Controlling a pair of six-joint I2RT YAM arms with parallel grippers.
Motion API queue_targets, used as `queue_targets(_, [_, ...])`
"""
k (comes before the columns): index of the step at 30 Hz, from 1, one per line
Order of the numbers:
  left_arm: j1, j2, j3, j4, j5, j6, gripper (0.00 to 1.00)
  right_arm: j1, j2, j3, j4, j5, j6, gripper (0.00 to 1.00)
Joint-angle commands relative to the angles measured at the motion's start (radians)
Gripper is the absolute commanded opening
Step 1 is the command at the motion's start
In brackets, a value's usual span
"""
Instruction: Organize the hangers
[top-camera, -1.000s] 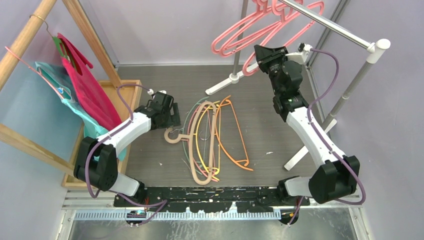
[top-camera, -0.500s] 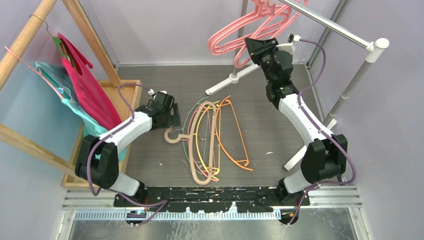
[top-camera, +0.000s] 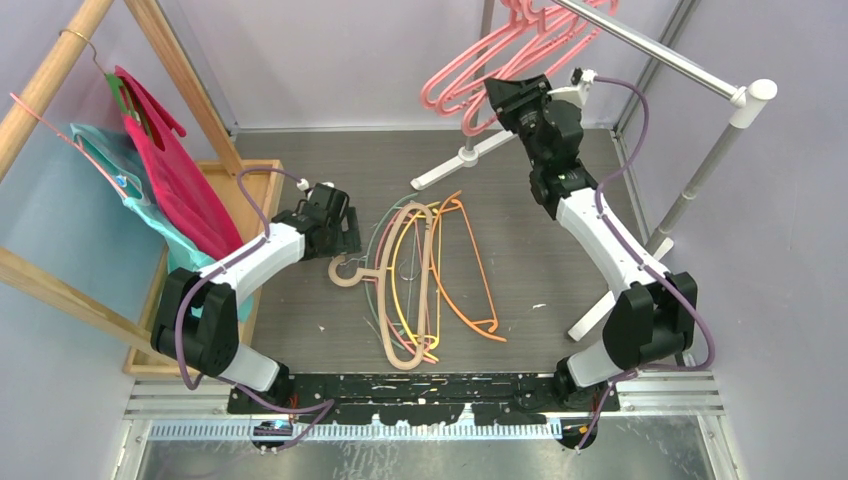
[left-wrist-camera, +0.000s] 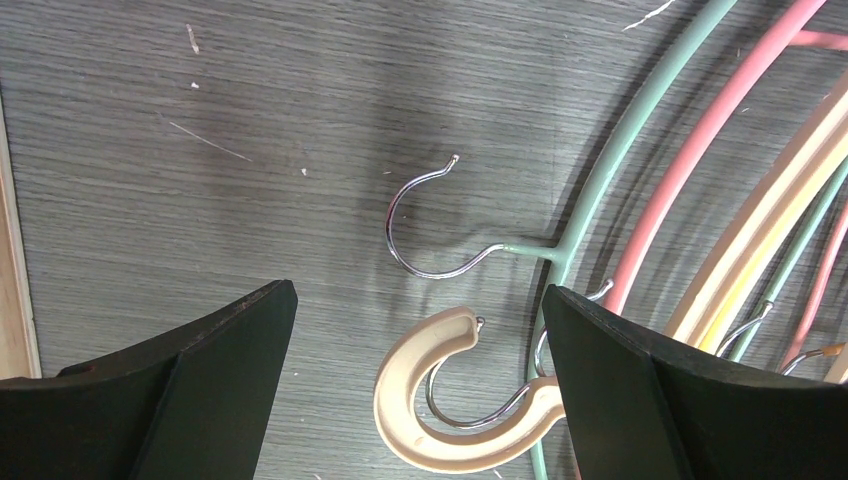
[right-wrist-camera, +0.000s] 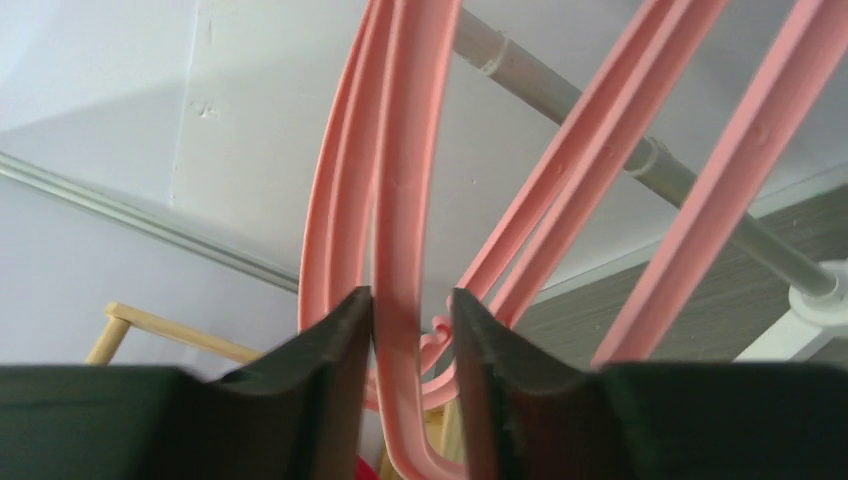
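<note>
Right gripper (right-wrist-camera: 410, 300) is up at the metal rail (top-camera: 650, 45), fingers close either side of one pink hanger (right-wrist-camera: 410, 150) hanging there. There's a thin gap on one side, so we can't tell if it's clamped. Left gripper (left-wrist-camera: 418, 292) is wide open, holding nothing, low over the hooks of the hanger pile (top-camera: 420, 285) on the table (top-camera: 530, 270).

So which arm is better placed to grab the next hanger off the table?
Likely left. The left pincer hovers open over the beige hanger's hook, while the right pincer is at the rail, its fingers either side of a pink hanger.
</note>
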Motion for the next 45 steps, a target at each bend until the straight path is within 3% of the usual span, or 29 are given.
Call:
queue_targets(1, [-0.003, -0.021, 0.031, 0.009, -0.020, 0.008, 0.98, 0.007, -0.091, -0.033, -0.079, 0.046, -0.026, 0.48])
queue_targets(6, [-0.003, -0.036, 0.025, 0.008, -0.018, 0.003, 0.98, 0.008, -0.168, -0.065, -0.105, 0.080, -0.065, 0.74])
queue_targets(12, [-0.003, -0.049, 0.018, 0.004, -0.028, 0.007, 0.98, 0.009, -0.282, -0.125, -0.175, 0.088, -0.119, 0.84])
queue_targets(16, [-0.003, -0.048, 0.018, 0.000, -0.029, 0.007, 0.98, 0.085, -0.346, -0.153, -0.335, 0.152, -0.221, 0.85])
queue_targets(20, [-0.003, -0.045, 0.024, 0.000, -0.034, 0.007, 0.98, 0.297, -0.362, -0.194, -0.501, 0.341, -0.353, 0.84])
queue_targets(23, [-0.003, -0.038, 0.026, -0.006, -0.046, 0.011, 0.98, 0.471, -0.366, -0.297, -0.531, 0.414, -0.379, 0.82])
queue_targets(31, [0.000, -0.016, 0.012, 0.008, -0.033, -0.012, 0.98, 0.817, -0.146, -0.317, -0.633, 0.421, -0.401, 0.79])
queue_targets(37, [0.024, -0.001, 0.015, 0.011, -0.006, -0.024, 0.98, 0.920, 0.020, -0.235, -0.603, 0.372, -0.403, 0.79])
queue_targets(45, [0.052, -0.014, 0.009, 0.011, -0.002, -0.015, 0.98, 0.950, 0.151, -0.233, -0.546, 0.277, -0.327, 0.78])
